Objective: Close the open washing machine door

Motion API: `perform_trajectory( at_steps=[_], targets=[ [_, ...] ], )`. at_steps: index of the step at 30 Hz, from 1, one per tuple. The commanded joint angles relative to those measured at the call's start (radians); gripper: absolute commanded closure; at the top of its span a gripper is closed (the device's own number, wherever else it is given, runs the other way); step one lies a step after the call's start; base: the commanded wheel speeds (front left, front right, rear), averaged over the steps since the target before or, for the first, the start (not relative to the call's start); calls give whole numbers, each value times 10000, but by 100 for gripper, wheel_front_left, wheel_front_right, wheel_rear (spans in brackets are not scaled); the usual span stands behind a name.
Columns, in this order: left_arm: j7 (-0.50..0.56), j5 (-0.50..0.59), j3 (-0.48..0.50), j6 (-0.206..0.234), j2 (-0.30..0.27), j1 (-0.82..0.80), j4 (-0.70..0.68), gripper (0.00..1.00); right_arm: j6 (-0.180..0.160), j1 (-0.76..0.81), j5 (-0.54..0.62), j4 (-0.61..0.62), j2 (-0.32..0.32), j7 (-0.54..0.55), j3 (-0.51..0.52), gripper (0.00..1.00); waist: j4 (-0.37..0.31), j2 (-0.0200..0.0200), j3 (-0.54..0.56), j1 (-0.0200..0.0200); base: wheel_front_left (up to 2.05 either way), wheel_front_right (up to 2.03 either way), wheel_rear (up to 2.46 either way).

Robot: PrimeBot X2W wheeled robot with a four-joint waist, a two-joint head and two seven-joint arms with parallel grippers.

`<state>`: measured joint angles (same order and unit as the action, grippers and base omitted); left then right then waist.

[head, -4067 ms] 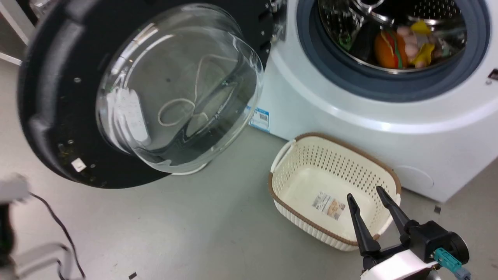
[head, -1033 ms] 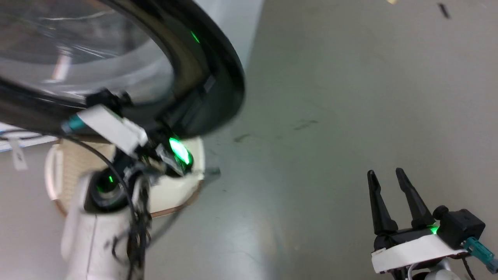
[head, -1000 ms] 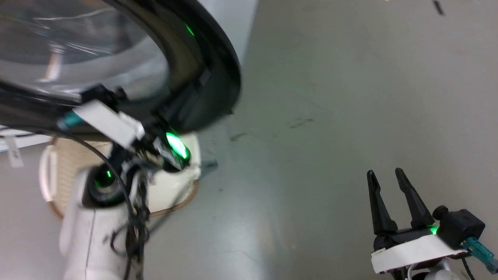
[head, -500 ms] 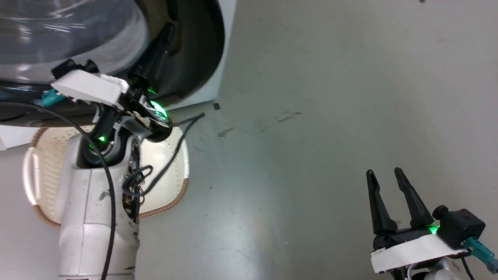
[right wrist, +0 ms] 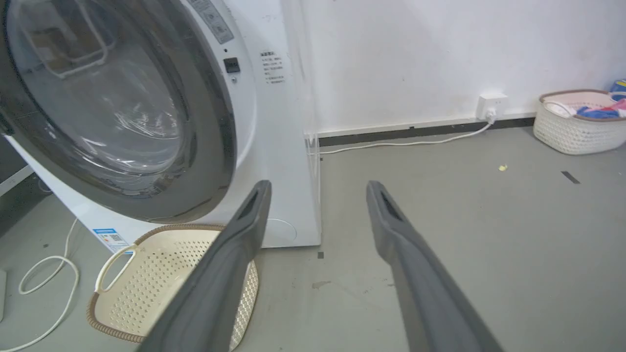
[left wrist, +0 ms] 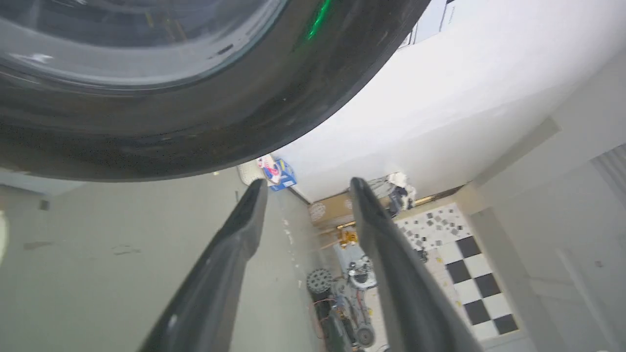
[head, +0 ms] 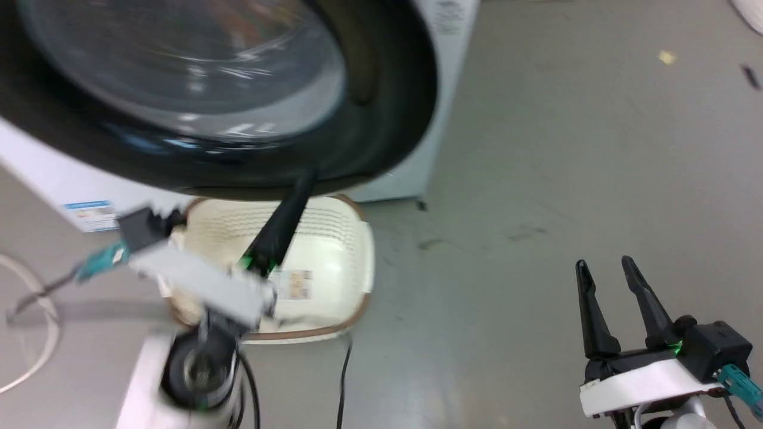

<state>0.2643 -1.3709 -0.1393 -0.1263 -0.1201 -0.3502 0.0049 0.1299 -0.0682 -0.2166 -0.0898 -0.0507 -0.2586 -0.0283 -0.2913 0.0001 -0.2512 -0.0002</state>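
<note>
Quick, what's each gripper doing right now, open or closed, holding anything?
Left gripper: open, empty, by the washing machine door.
Right gripper: open, empty.

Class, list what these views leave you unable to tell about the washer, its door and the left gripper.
- Door latch: right wrist view, hidden behind the door's black rim.
- What is inside the washer: head and right wrist views, glare on the door glass.
- Left gripper touching the door or not: head view is motion-blurred.
- Label text: right wrist view, too small.
</note>
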Motion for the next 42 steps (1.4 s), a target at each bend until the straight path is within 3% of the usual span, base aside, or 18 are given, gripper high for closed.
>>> perform_trajectory(
  at_steps=[1, 4, 9, 13, 17, 19, 22, 26, 27, 28, 29, 34, 42],
  targets=[
    [-681, 946, -323, -41, -575, 620, -456, 0, 8, 94, 128, 33, 5, -32, 60, 0, 999, -1, 708, 2, 0, 0, 0],
    [-2538, 3113, -855, -42, -1565, 1351, -519, 0, 8, 167, 235, 53, 5, -32, 56, 0, 1578, -1, 975, 2, 0, 0, 0],
    [-4893, 6300, -1275, 90, -2439, 1893, 326, 0, 8, 301, 388, -42, 5, -32, -76, 0, 2369, -1, 1414, 2, 0, 0, 0],
    [-5234, 8068, -1200, 604, -2328, 2203, 393, 0, 8, 459, 455, -107, 5, -32, -113, 0, 2830, -1, 1775, 2, 0, 0, 0],
    [-5255, 9028, -663, 965, -1738, 2717, -113, 0, 8, 547, 487, -107, 5, -32, -205, 0, 3072, -1, 1933, 2, 0, 0, 0],
    [-5257, 9876, -575, 1086, -1784, 3007, -234, 0, 8, 535, 520, -102, 5, -32, -308, 0, 3101, -1, 1947, 2, 0, 0, 0],
    [-5258, 10654, -524, 1217, -1656, 3356, -247, 0, 8, 524, 586, -67, 5, -32, -372, 0, 3116, -1, 1907, 2, 0, 0, 0],
    [-5259, 11461, -434, 1032, -1316, 3618, -337, 0, 8, 643, 651, -161, 5, -25, -365, 0, 3120, -1, 1690, 2, 0, 0, 0],
    [-5259, 11587, -433, 985, -1302, 3636, -332, 0, 8, 630, 654, -214, 5, -17, -406, 24, 3111, -1, 1632, 2, 0, 0, 0],
    [-5260, 11716, -435, 939, -1293, 3636, -336, 0, 8, 600, 640, -239, 5, -17, -425, 67, 3107, -1, 1564, 2, 0, 0, 0],
    [-5260, 11823, -439, 891, -1279, 3628, -334, 0, 8, 562, 627, -262, 5, -16, -458, 100, 3107, -1, 1484, 2, 0, 0, 0],
    [-5260, 12039, -354, 740, -1133, 3462, -446, 0, 8, 218, 912, -212, 5, 70, -676, 100, 3164, -1, 976, 2, 0, 0, 0],
    [-5260, 12068, -143, 423, -866, 2786, -641, 0, 8, -1799, 1503, -270, -9, 737, -906, 100, 3574, -1, -332, 2, 0, 0, 0]
  ],
)
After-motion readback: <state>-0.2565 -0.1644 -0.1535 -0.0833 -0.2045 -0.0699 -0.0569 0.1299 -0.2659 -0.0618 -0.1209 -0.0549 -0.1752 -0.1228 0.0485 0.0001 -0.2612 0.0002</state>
